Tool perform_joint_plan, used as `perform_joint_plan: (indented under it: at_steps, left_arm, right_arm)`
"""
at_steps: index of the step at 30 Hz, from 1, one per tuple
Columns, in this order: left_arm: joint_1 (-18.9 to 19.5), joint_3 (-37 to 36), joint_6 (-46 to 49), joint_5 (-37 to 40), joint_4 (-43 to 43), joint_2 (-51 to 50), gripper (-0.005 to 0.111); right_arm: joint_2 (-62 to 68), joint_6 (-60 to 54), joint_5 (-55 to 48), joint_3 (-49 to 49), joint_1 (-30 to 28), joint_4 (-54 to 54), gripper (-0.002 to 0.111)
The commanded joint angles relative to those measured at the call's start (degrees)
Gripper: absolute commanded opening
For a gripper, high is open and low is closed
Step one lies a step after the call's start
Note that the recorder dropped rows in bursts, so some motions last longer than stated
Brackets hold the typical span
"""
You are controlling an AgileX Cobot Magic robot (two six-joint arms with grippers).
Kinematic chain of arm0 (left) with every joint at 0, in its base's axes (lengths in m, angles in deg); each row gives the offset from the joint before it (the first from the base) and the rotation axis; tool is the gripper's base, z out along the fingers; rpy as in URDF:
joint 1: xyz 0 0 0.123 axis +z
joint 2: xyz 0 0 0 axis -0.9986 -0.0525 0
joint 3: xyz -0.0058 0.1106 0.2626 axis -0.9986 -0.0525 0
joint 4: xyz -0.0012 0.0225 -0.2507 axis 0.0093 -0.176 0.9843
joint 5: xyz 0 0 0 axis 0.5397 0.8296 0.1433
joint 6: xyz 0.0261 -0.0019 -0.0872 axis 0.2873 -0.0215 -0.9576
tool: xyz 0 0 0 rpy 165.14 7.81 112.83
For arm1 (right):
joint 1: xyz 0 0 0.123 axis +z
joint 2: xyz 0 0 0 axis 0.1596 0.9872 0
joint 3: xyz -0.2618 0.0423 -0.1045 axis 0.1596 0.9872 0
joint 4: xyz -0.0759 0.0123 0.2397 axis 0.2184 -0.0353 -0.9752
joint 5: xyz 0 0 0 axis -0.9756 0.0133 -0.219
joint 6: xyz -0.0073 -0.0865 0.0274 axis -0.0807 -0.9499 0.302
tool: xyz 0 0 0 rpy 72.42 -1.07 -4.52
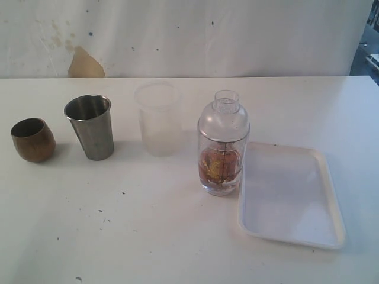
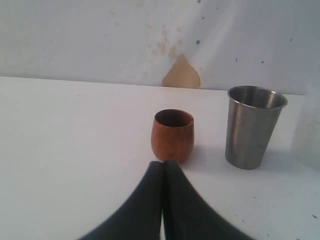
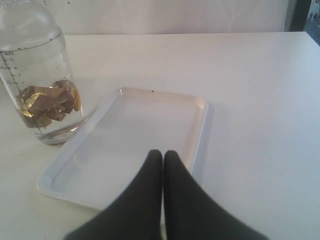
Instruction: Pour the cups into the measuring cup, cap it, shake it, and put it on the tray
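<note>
The table [image 1: 148,236] is open on all sides, with no arm over it in the exterior view. The tray [image 1: 290,195] lies at 4 o'clock from the table's middle, long axis running near-to-far, and nothing lies in it. The measuring cup [image 1: 222,148] stands upright just beside the tray's left rim, at about 10 o'clock from the tray's centre. It is off the tray, with a domed lid [image 1: 224,115] on and brown and gold pieces inside. At its 10 o'clock is a frosted cup [image 1: 158,121]; the tumbler [image 1: 90,127] and wooden cup [image 1: 32,140] stand well apart at 9 o'clock.

The right gripper [image 3: 163,156] is pinched closed on nothing and faces the tray, so that arm looks nearer. It would need to part its jaws and swing toward the cup's upright side. The left gripper [image 2: 163,165], also closed and empty, faces the wooden cup.
</note>
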Motion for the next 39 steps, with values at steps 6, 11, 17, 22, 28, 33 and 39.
perform_joint_plan:
  at_steps: [6,11,17,22,28,33,39]
  left_arm:
    - [0.01,-0.32,-0.39,-0.40,0.25,0.24,0.000]
    - [0.01,-0.32,-0.39,-0.40,0.25,0.24,0.000]
    - [0.01,-0.32,-0.39,-0.40,0.25,0.24,0.000]
    - [0.01,-0.32,-0.39,-0.40,0.25,0.24,0.000]
    - [0.01,-0.32,-0.39,-0.40,0.25,0.24,0.000]
    - [0.01,-0.32,-0.39,-0.40,0.25,0.24,0.000]
    - [0.01,-0.32,-0.39,-0.40,0.25,0.24,0.000]
  right_arm:
    - [-0.23,0.28,0.08,0.26,-0.10,0.00,0.000]
    - [-0.23,0.13,8.18,0.26,-0.10,0.00,0.000]
    - [-0.23,0.71,30.52,0.26,-0.10,-0.50,0.000]
    - [-0.23,5.62,47.57,0.26,-0.10,-0.50,0.000]
    - [-0.23,8.45,43.72,0.26,-0.10,0.46,0.003]
    - [5.18,8.59,47.06,0.26,-0.10,2.64,0.051]
    - [15.62,15.73,50.76,0.26,-0.10,10.75,0.096]
